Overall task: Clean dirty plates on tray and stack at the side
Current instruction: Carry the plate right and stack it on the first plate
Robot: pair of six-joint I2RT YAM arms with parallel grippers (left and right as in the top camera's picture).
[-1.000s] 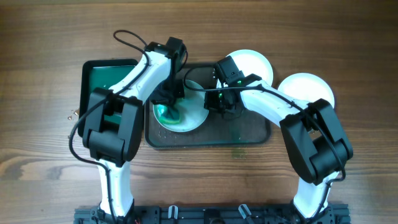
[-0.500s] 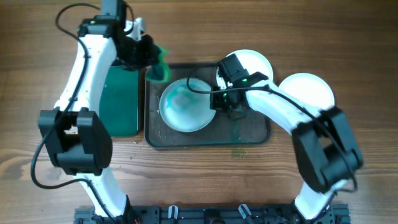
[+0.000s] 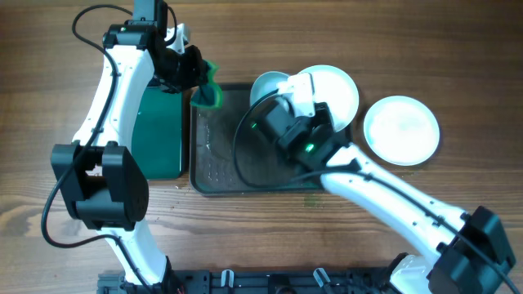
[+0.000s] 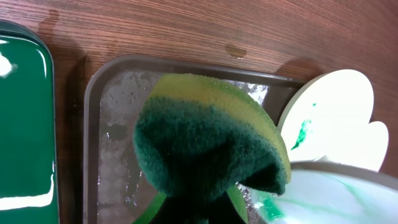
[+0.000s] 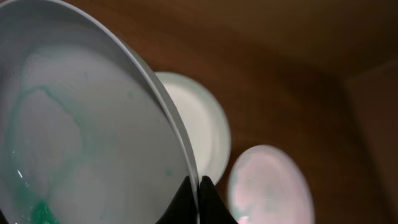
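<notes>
Quick look from my station. The left gripper [image 3: 194, 80] is clamped on the sponge [image 4: 211, 137], a soft yellow foam block with a coarse dark-green scouring layer, squashed into a rounded lump by the squeeze. It hangs over the far left corner of the tray [image 3: 245, 163]. The tray is a dark grey-green rectangle with rounded corners and a raised rim, and its floor has a wet, streaky film with small droplets in the left wrist view. I see no plate lying flat on it.

The right gripper [image 5: 199, 186] has its two dark fingers pinched tight on the thin rim of the first plate [image 5: 81, 124]. That plate is up off the tray and steeply tilted over the tray's far edge. It's glossy, shallow and round, with a faint teal swirl across the middle and a green speck low down.

The second plate [image 3: 335, 90] lies at the tray's far right corner with its edge over the rim. It's smooth white with a short green streak showing in the left wrist view. The third plate [image 3: 400, 129] lies flat on the wood-grain table [image 3: 458, 49], apart from the tray on the right, pale with a hazy sheen.

The smaller black tray [image 3: 159, 131] with the shiny green inside sits just left of the big one.
</notes>
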